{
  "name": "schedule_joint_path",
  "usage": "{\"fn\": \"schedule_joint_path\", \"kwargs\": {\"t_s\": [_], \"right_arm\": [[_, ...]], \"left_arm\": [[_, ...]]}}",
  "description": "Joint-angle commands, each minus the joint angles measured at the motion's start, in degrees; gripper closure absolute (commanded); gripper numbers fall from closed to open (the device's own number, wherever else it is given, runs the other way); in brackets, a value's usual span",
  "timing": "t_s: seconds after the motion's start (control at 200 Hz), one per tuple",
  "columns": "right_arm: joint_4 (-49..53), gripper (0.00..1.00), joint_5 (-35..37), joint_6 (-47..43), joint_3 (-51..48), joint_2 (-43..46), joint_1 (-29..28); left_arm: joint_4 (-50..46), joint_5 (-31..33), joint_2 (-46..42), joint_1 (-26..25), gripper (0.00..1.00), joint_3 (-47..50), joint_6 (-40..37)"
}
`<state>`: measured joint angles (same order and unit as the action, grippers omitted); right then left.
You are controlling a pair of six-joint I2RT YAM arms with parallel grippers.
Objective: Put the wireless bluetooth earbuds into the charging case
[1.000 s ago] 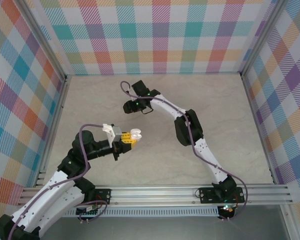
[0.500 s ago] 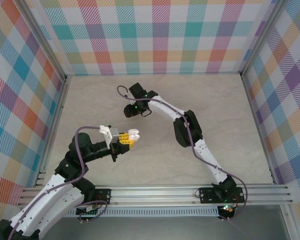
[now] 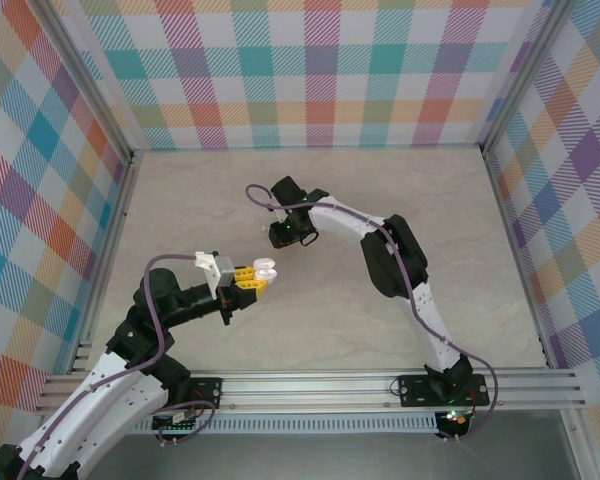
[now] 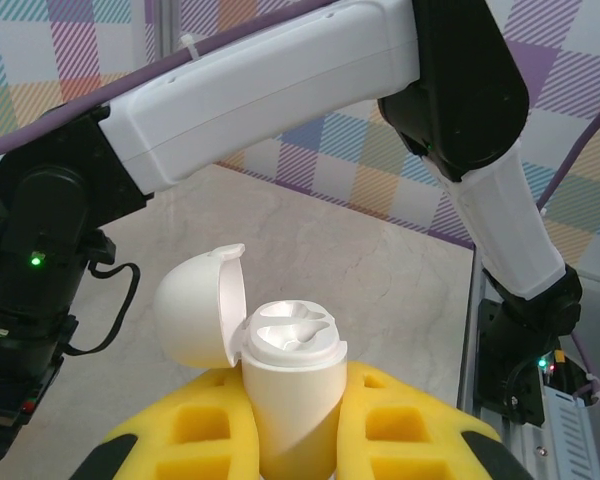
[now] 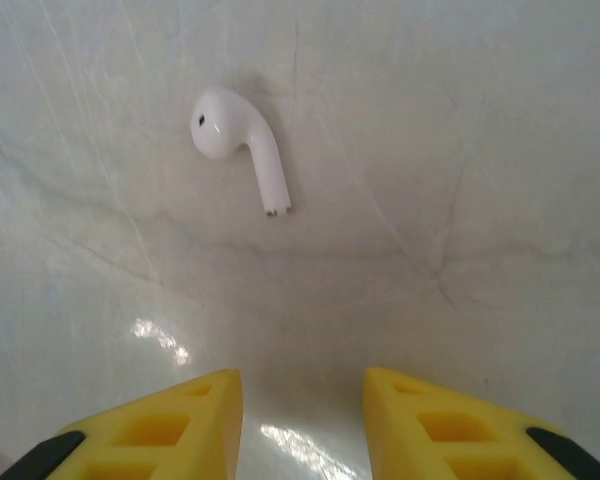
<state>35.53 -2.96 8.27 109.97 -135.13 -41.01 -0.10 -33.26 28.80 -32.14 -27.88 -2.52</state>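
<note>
robotics lab test cell: marble-look tabletop (image 3: 460, 230) boxed in by plaid-printed walls (image 3: 320, 70) on aluminium posts (image 3: 85, 80); slotted aluminium rail (image 3: 310, 385) at near edge, carrying two cabled white-and-black robot arms (image 3: 412, 290).

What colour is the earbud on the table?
The earbud is white; the right wrist view shows it best.

You've got the charging case (image 4: 290, 400) upright betw. the fingers of your left end effector (image 4: 292, 445); its lid (image 4: 195, 310) hangs open on the case's left in the wrist view; your right end effector (image 5: 303, 400) is near, farther back & to the right, over mid-surface (image 5: 480, 200); one earbud (image 5: 235, 140) lies on the surface ahead of the right fingers, left of centre, apart from them.
</note>
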Motion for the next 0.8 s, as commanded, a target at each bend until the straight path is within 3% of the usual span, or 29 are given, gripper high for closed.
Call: {"fn": "schedule_joint_path", "kwargs": {"t_s": [0.0,0.465,0.795], "right_arm": [[-1.9,0.63,0.4,-1.0,-1.3,2.8,0.0],[10.2,0.6,1.7,-9.4,25.4,-11.8,-0.6],[12.3,0.59,3.7,-14.9,30.4,-17.5,-2.4]], "left_arm": [[0.0,0.8,-0.4,-0.3,1.0,0.3,1.2],[-1.3,1.3,-1.0,-0.3,1.0,-0.3,1.5],[-3.1,2.1,-1.0,-0.3,1.0,-0.9,1.3]]}}
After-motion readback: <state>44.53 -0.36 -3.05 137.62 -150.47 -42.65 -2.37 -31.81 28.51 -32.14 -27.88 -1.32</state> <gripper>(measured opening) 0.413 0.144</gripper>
